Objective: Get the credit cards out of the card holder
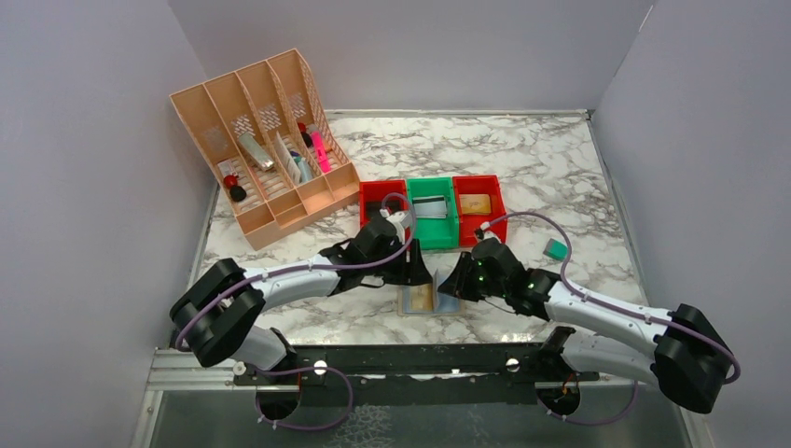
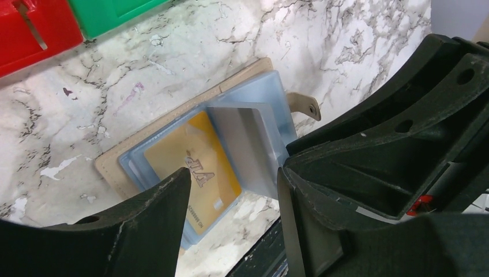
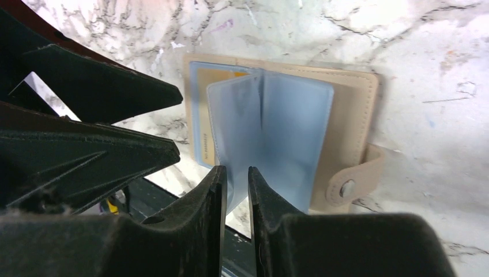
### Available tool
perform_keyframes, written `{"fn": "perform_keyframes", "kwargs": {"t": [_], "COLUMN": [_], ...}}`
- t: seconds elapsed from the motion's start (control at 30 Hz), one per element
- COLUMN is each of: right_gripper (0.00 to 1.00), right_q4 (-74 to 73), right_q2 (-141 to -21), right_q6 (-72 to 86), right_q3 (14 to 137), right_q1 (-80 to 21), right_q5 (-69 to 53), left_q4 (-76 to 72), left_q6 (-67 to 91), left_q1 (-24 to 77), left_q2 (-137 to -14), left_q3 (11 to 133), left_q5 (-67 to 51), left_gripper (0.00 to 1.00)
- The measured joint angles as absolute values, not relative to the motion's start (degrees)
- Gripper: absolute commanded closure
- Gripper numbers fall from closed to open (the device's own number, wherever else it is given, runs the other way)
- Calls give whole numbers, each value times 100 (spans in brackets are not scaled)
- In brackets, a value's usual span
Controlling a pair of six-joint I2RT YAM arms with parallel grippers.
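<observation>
Tan leather outside and pale blue plastic inside: the card holder lies open and flat on the marble desk, close to the near edge and between the two arms. Its long axis goes from left to right, along that near edge. The short strap with the round snap sticks out from the end on the side of the right arm. A gold card sits in a sleeve on the half toward the left arm, with its print facing up. One blue sleeve in the middle stands up from the others like a page of a book.

We see the left tool hanging just above the holder with its jaws wide apart, and nothing is between them. The right tool is at the near side of the raised sleeve. Its jaws show only a narrow gap, and the edge of the sleeve reaches into this gap. We cannot tell if the jaws press on it.

Behind the holder, a green bin stands between two red ones.
</observation>
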State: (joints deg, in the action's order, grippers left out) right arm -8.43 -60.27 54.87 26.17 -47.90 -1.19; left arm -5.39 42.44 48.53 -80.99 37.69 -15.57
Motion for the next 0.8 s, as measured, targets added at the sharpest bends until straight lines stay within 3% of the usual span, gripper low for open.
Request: {"fn": "perform_keyframes", "kwargs": {"t": [0.27,0.5,0.8], "right_gripper": [71,62,62], "right_q4": [-1092,-1726,-1970], "right_q2": [-5988,-6034,-6123], "right_q6": [5548,5511,5245], "right_q3": [2652,2991,3186], "right_q1": [-4790,-4790,-4790], "right_q5": [67,303,368], "left_q4": [-646,-670,-670], "left_q6": [4281,4281,4254], "left_q1": [4888,4919,4925], "left_q2": [-8274,-8370,-8420], "left_q3": [3769,3769,3769], "left_q5": [-1559,-1559,-1559], "left_gripper": [43,46,48]}}
